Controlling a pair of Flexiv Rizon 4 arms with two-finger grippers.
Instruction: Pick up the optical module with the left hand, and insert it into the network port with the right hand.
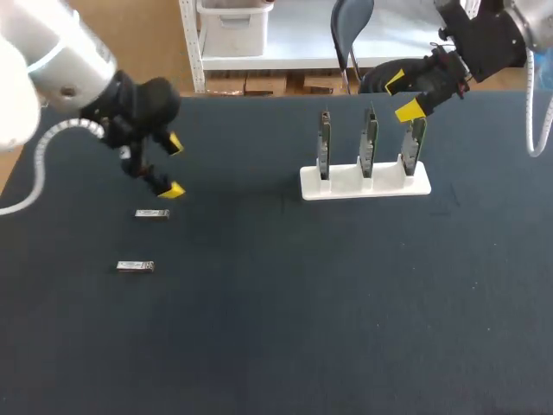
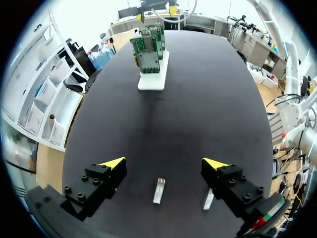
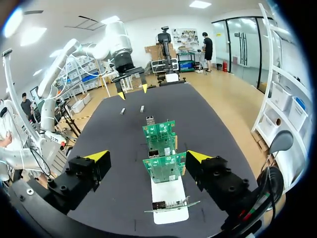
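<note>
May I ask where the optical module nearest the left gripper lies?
In the head view, the optical module lies left, just below the left gripper, above a second module.

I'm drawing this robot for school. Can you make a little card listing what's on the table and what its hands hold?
left gripper: open, empty, over far optical module
far optical module: flat on table
near optical module: flat, untouched
right gripper: open, empty, above network cards
network cards: three, upright in white stand
</note>
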